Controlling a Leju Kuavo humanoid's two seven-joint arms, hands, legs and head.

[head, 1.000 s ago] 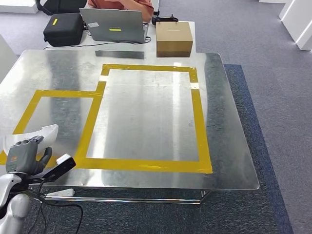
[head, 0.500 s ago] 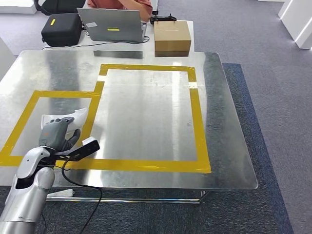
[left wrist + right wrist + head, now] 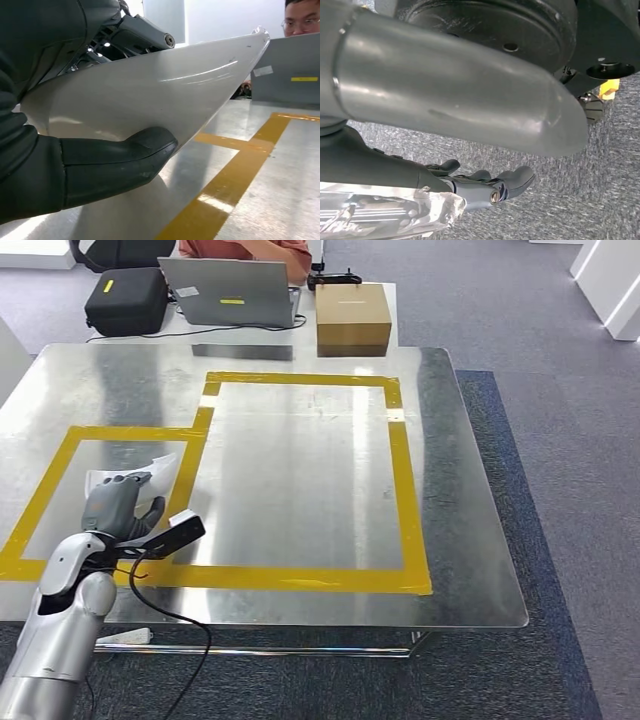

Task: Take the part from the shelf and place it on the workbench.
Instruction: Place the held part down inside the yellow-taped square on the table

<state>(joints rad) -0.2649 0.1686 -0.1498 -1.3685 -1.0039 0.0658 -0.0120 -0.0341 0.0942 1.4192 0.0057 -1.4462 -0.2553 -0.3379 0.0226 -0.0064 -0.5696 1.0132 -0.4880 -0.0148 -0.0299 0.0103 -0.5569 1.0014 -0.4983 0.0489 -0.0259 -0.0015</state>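
Holding the part (image 3: 155, 472) over the workbench (image 3: 468, 540), the left hand (image 3: 117, 508) has it clamped between the thick thumb underneath and the darker fingers on top, as the left wrist view shows. It is a pale, curved, shell-like piece with a glossy face, and it sits above the smaller yellow-taped rectangle (image 3: 45, 495) at the near left of the metal top, its far tip reaching toward the tape line shared with the larger yellow-taped rectangle (image 3: 411, 490).

Judging by this, the carry from the shelf is done and the step in hand is the set-down. Whether the part already touches the metal is hard to say — in the wrist view a reflection lies right under its lower edge, so it is probably very close, perhaps just clear of the surface.

The next move calls for lowering until the underside rests, then spreading the fingers and drawing the thumb out from beneath without dragging the piece — a curved shell on polished sheet is likely to rock or slide.

The right hand (image 3: 490, 187) hangs beside the body above the carpet, fingers extended and apart, grasping nothing.

Beyond the bench stand a laptop (image 3: 230, 290), a cardboard box (image 3: 352, 318) and a black case (image 3: 124, 298).
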